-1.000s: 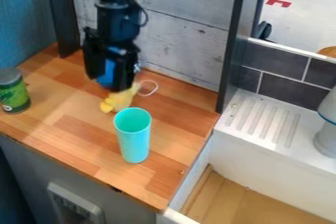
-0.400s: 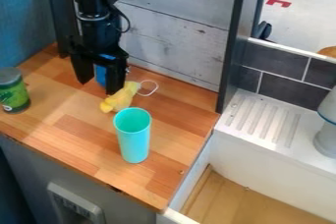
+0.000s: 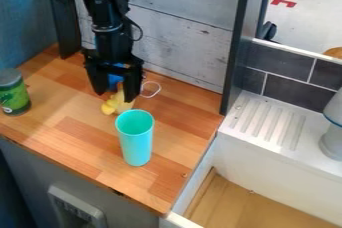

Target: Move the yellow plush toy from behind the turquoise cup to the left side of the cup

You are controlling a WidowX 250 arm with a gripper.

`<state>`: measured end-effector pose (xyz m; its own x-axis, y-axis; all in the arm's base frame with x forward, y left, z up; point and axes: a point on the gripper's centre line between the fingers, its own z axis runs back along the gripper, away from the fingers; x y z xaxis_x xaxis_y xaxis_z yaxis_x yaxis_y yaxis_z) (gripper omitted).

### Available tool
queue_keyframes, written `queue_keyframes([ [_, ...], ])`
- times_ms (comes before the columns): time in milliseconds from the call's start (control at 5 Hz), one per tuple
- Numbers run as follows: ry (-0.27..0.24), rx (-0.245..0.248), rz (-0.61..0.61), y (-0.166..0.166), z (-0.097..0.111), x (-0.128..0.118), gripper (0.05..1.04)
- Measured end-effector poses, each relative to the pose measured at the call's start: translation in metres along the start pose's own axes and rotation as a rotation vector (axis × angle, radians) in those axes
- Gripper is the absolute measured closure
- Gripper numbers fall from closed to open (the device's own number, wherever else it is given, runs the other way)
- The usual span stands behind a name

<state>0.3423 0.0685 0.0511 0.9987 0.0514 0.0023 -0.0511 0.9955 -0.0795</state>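
Item: green jar with a dark lid [image 3: 13, 94], upright, well apart from me.
Item: my pincer [image 3: 117, 96], fingers wide apart, over the counter [image 3: 80, 139]. Step, in my judgement: lining up; a next move would call for a careful descent astride the toy.
Item: blue object [image 3: 115, 78], seen between my fingers, perhaps behind.
Item: yellow toy [image 3: 121, 103], just below me; long axis slanting, blunt end toward the camera, white loop [image 3: 160, 88] at its far end.
Item: teal cup [image 3: 137, 139], upright, nearer the camera than me.
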Motion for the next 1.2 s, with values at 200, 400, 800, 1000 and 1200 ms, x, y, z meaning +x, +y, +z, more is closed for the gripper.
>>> queue_keyframes([
  [200, 0.027, -0.027, -0.002, -0.001, -0.016, 0.008, 0.075],
  [400, 0.072, -0.009, 0.005, 0.005, -0.028, 0.013, 0.075],
  [800, 0.136, 0.062, 0.019, 0.018, -0.037, 0.013, 0.353],
  [1000, 0.147, 0.071, 0.018, 0.019, -0.038, 0.01, 0.574],
  [1200, 0.136, 0.067, -0.013, 0.013, -0.032, 0.004, 0.662],
])
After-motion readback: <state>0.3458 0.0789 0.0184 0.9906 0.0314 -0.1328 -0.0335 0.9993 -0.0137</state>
